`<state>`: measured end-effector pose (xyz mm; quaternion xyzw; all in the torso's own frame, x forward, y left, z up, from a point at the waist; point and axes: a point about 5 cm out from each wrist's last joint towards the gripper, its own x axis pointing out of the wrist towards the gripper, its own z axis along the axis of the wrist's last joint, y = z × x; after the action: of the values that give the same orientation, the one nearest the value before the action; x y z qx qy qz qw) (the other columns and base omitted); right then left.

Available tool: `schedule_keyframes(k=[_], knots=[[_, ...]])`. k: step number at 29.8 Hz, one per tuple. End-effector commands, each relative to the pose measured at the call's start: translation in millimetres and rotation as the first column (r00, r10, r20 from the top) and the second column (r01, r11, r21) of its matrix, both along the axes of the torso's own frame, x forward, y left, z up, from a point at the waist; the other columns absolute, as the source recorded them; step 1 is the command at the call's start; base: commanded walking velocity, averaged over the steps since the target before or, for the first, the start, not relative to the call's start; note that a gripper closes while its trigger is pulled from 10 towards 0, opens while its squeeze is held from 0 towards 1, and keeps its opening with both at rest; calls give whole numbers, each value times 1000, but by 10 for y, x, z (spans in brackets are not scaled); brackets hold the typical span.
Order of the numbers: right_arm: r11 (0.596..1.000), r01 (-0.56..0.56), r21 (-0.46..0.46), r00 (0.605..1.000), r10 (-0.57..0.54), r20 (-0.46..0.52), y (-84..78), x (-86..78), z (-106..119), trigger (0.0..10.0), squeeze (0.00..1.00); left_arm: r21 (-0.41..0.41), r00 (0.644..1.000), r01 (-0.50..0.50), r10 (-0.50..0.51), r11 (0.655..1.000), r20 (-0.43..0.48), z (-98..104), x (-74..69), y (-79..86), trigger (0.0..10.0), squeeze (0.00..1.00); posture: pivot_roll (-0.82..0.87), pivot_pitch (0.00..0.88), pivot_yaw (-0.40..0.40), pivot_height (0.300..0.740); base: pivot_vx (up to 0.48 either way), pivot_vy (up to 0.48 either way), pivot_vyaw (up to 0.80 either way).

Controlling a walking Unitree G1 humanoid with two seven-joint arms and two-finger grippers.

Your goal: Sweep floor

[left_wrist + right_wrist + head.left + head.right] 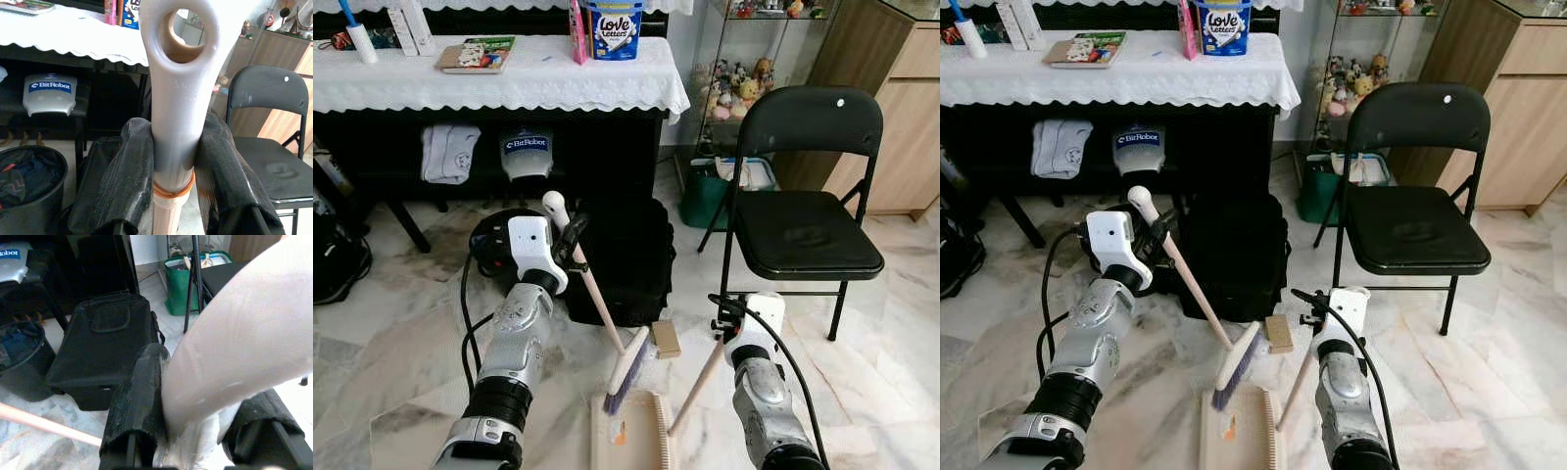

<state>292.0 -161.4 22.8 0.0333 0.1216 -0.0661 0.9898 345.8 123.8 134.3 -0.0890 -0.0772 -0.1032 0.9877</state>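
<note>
My left gripper (570, 235) is shut on the upper end of a broom's pale wooden handle (599, 299), just below its white cap with a hole (182, 73). The handle slants down to the right to the brush head (628, 370), whose purple and white bristles rest at the far edge of a beige dustpan (631, 436) on the marble floor. My right gripper (722, 331) is shut on the top of the dustpan's long handle (695, 387); its white grip (234, 352) sits between the fingers (139, 401). A small brown block (666, 339) lies just beyond the brush.
A black bag (626, 255) and a black bin (494, 240) stand right behind the broom. A black folding chair (808, 235) is to the right, a green bag (705, 196) behind it. A table with a white lace cloth (509, 83) spans the back.
</note>
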Motion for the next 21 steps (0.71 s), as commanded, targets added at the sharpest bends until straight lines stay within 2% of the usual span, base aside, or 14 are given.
schedule_keyframes(k=[1, 6, 7, 21], knots=[[1000, 0, -6, 1000, 0, -11, 9, -9, -13, 10000, 0, -1, 998, 25, -25, 1000, 58, 153, 22, -79, 10000, 0, -80, 47, 1, 740, 0, 0, 0], [1000, 1, -6, 1000, -1, -11, 12, -10, -11, 10000, 0, 6, 997, 37, -38, 999, 63, 169, 36, -134, 10000, 0, -78, 47, 2, 740, 0, 0, 0], [1000, 1, -4, 1000, -1, -11, 17, -13, -12, 10000, 0, 11, 998, 35, -35, 999, 61, 173, 73, -169, 10000, 0, -82, 48, 5, 740, 0, 0, 0], [1000, 16, -4, 1000, -16, -12, -17, -80, -45, 10000, 0, -5, 999, -25, 25, 1000, 47, 181, 188, -222, 10000, 0, -127, 60, 24, 740, 0, 0, 0]])
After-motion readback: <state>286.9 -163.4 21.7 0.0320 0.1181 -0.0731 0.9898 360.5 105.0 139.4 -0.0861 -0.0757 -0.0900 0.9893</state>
